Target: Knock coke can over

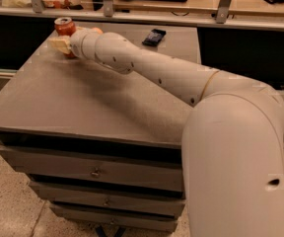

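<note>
The coke can (64, 25) stands upright at the 11 o'clock corner of the grey drawer cabinet's top (83, 105). The gripper (58, 44) sits just at the can's 6 o'clock, low against it; it is parted, though whether it is closing cannot be told. An orange fruit (97, 30) peeks out at the can's 3 o'clock, with a dark packet (154, 36) farther along.

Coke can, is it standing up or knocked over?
Standing up. The coke can shows its silver top facing upward; the gripper sits in front of it, near the far left corner of the table.
</note>
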Action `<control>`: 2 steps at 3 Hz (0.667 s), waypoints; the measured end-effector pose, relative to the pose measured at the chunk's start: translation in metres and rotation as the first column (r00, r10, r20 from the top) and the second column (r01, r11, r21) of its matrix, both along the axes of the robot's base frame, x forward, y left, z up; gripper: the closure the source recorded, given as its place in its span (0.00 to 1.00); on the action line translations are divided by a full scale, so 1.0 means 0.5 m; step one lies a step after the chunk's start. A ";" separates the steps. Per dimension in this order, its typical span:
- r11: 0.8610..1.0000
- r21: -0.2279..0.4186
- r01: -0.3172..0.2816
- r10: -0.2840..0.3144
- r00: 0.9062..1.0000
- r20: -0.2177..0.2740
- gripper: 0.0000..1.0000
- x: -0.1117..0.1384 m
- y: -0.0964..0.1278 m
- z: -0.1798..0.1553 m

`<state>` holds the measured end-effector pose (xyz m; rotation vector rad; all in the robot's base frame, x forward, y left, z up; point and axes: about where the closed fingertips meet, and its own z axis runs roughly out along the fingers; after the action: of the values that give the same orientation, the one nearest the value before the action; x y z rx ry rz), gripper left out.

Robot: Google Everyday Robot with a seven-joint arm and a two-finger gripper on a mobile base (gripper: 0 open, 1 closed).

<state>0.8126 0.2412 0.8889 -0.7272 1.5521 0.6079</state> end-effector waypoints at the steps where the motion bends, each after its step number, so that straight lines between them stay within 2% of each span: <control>1: 1.000 -0.021 0.023 -0.023 1.000 0.009 0.61 -0.002 -0.028 0.017; 2: 0.995 -0.079 0.068 -0.064 0.996 0.055 0.84 -0.010 -0.114 0.067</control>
<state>0.8076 0.1843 0.9224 -0.7441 1.5531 0.4754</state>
